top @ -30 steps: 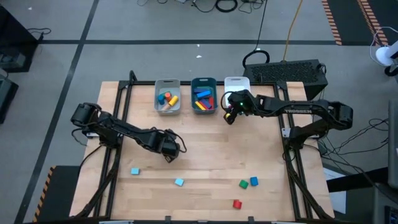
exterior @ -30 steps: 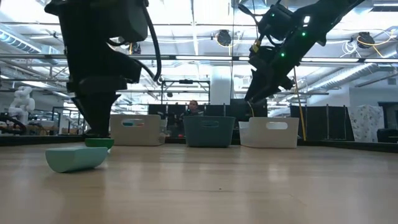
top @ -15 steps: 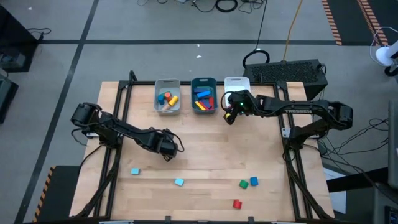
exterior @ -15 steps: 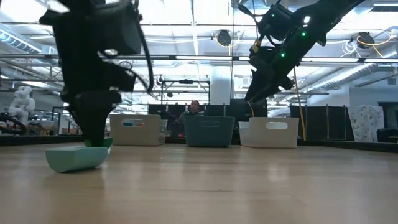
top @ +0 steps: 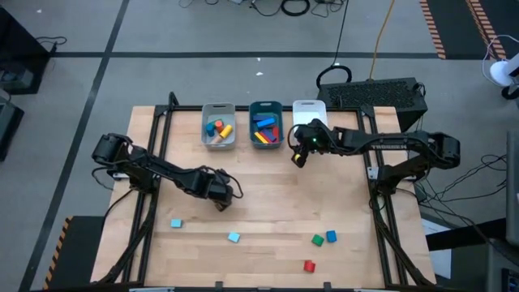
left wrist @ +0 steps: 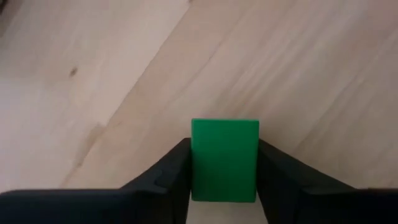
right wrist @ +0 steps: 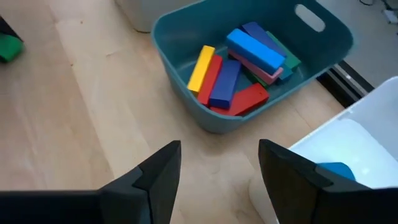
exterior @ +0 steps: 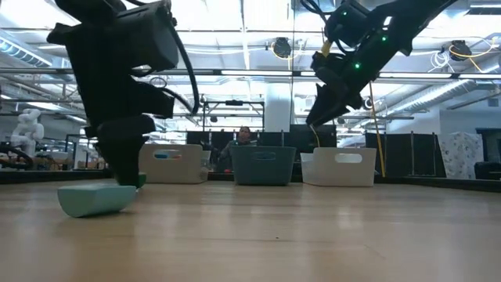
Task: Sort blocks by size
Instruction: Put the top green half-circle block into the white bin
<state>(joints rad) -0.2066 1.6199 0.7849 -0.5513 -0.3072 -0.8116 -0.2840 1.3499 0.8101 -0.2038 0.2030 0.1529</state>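
Blocks lie in a few spots on the pale wooden surface (top: 268,186). Seen from above, three trays sit in a row at 12 o'clock on the surface: a grey tray (top: 218,125) with orange, blue and yellow pieces, a teal tray (top: 265,123) packed with long bars (right wrist: 239,65) in blue, red, yellow, green and pink, and a white tray (top: 307,109) with one blue block (right wrist: 336,170) in it. Around the surface is a grey floor with cables, and a dark box stands past the far right corner. Looking level across the surface, a big room with bright ceiling lights shows behind the trays, and a person sits far back.

The left hand (top: 220,195) is low over the surface, a bit toward 9 o'clock from the middle. Its two dark fingers (left wrist: 168,174) are clamped on a green block (left wrist: 224,160), one on each side. A cyan block (top: 176,223) lies toward 7 o'clock from that hand, and another cyan block (top: 233,238) lies toward 5 o'clock from it. Well apart, near 5 o'clock on the surface, sit a small green block (top: 317,239), a blue one (top: 331,237) just beside it, and a red one (top: 309,265).

The right hand (top: 299,151) hangs in the air near the white tray, its fingers apart and holding nothing.
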